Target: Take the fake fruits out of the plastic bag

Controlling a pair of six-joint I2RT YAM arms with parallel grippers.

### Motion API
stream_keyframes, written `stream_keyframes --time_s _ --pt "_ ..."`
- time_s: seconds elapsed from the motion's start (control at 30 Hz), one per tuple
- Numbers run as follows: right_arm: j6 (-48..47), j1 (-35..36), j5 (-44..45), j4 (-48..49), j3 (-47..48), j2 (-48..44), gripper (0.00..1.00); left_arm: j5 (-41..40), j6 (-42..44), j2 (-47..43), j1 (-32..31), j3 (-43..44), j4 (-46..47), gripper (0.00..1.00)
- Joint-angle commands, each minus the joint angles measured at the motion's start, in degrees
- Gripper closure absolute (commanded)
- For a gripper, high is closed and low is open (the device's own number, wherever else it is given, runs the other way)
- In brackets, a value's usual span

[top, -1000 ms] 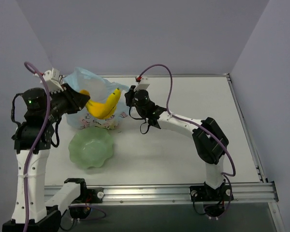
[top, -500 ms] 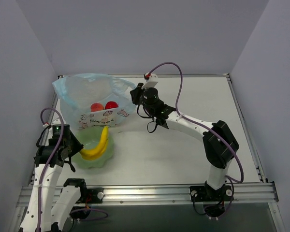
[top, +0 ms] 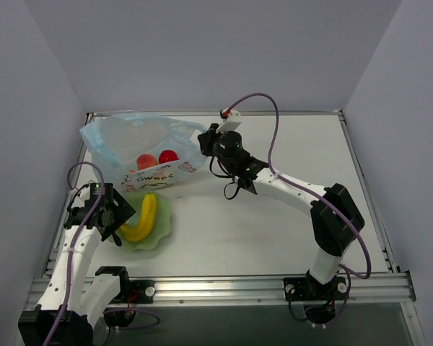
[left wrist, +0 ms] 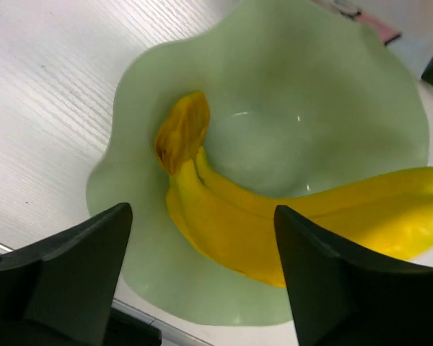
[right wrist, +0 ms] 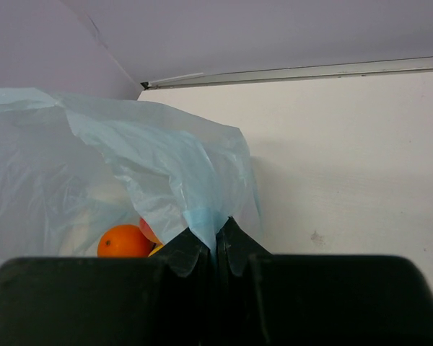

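Observation:
The light-blue plastic bag (top: 127, 138) lies at the back left, its mouth edge pinched in my shut right gripper (top: 206, 141). In the right wrist view the fingers (right wrist: 234, 249) clamp a fold of the bag (right wrist: 130, 151). A round orange (right wrist: 123, 242) and a reddish fruit (right wrist: 149, 229) show inside it. From above, two fruits (top: 146, 161) (top: 168, 156) show through the film. The yellow banana bunch (top: 142, 218) (left wrist: 274, 223) lies in the pale green bowl (top: 161, 229) (left wrist: 325, 86). My left gripper (top: 120, 216) (left wrist: 200, 238) hovers over it, open and holding nothing.
The bowl sits just in front of the bag near the table's left front. A purple-grey wall (top: 29, 144) runs close along the left arm. The metal rail (top: 238, 287) marks the near edge. White tabletop (top: 289, 137) stretches to the right.
The left arm carried the banana bunch from the bag down into the bowl and opened, leaving it there. The right gripper kept its hold and drew the bag's edge slightly right.

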Motion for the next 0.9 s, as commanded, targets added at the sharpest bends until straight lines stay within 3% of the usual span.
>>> stream_keyframes --time_s 0.0,0.23,0.37,0.5,0.63,0.73,0.77,0.87 --pt "-0.65 -0.11 -0.38 3.18 -0.64 -3.18 1.00 -2.74 0.28 -0.39 1.24 2.88 1.54 0.21" --pt "-0.65 -0.11 -0.82 3.71 -0.73 -2.47 1.00 -1.43 5.29 0.83 1.42 8.68 8.20 0.09" --pt "-0.56 -0.03 -0.91 3.80 -0.73 -2.65 1.00 0.07 8.55 13.28 2.47 15.25 16.29 0.07" --pt "-1.09 0.15 -0.91 3.01 -0.56 -2.82 1.00 6.82 13.72 22.08 2.47 19.39 23.67 0.04" --pt "-1.09 0.15 -1.26 3.09 -0.65 -2.65 1.00 12.18 16.72 26.32 2.47 20.20 31.84 0.03" --pt "-1.00 0.24 -1.87 3.18 -0.56 -2.47 1.00 13.60 18.30 31.33 2.56 24.04 37.74 0.40" --pt "-1.00 0.32 -1.96 3.18 -0.64 -2.65 1.00 14.56 18.74 35.00 2.56 25.63 39.32 0.67" --pt "-1.53 0.50 -1.87 2.66 -0.56 -2.91 1.00 16.41 19.18 41.34 2.47 34.76 40.04 0.96"
